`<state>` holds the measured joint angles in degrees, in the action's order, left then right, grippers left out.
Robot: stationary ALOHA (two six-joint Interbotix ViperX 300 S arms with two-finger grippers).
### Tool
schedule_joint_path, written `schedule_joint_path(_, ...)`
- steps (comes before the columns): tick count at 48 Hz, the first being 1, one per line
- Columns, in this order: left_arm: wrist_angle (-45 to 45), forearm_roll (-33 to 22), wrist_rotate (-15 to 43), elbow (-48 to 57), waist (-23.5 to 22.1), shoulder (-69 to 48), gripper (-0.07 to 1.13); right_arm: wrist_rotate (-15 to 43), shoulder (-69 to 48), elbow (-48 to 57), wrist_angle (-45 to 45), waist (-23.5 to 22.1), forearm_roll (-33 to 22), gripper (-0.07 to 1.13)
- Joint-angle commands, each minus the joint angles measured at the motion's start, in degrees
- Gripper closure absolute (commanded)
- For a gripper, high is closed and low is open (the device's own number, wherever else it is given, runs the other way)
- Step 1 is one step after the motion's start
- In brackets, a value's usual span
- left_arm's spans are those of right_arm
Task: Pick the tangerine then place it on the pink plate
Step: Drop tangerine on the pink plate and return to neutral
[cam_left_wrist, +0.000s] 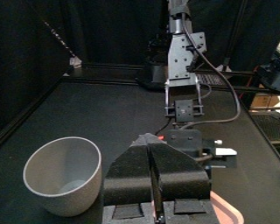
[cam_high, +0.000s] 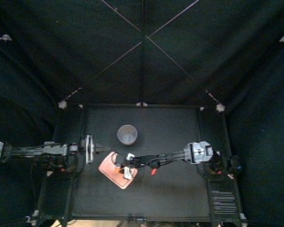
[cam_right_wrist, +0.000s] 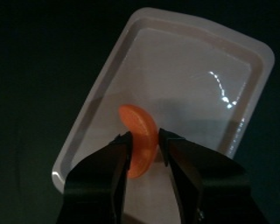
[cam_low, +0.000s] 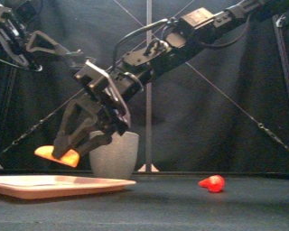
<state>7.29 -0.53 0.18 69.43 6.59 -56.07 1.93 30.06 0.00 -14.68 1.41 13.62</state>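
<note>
An orange tangerine segment (cam_low: 58,156) hangs a little above the left part of the pink plate (cam_low: 39,188), with my right gripper (cam_low: 69,144) shut on it. In the right wrist view the tangerine (cam_right_wrist: 136,150) sits between the jaws of the right gripper (cam_right_wrist: 140,144), over the near end of the plate (cam_right_wrist: 195,70). From above, the right gripper (cam_high: 128,165) is over the plate (cam_high: 114,166). The left gripper (cam_left_wrist: 156,156) rests shut and empty at the table's left (cam_high: 85,151).
A tall grey speckled cup (cam_low: 115,153) stands just behind the plate, at the table's middle (cam_high: 129,134) and close to the left gripper (cam_left_wrist: 60,175). A small red toy (cam_low: 212,184) lies on the table to the right of the plate.
</note>
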Motion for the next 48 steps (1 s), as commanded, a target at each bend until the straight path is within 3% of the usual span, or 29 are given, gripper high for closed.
schedule_joint_path(1,0.53,0.0,0.0,-0.62,0.35,0.09,0.94,-0.09,-0.26,-3.69,-0.7,-0.35,-0.44,0.33)
schedule_joint_path(13,0.53,0.0,0.0,-0.44,0.7,0.09,0.94,-0.09,-0.35,-3.96,-1.23,-0.44,-1.23,0.18)
schedule_joint_path(27,0.53,0.0,0.0,-0.26,0.7,0.18,0.94,-0.26,-6.94,0.97,-0.09,-0.44,-3.08,0.17)
schedule_joint_path(48,2.2,0.26,0.09,-0.18,0.97,0.09,0.94,-0.7,-27.16,24.35,23.03,-0.18,-7.73,0.17)
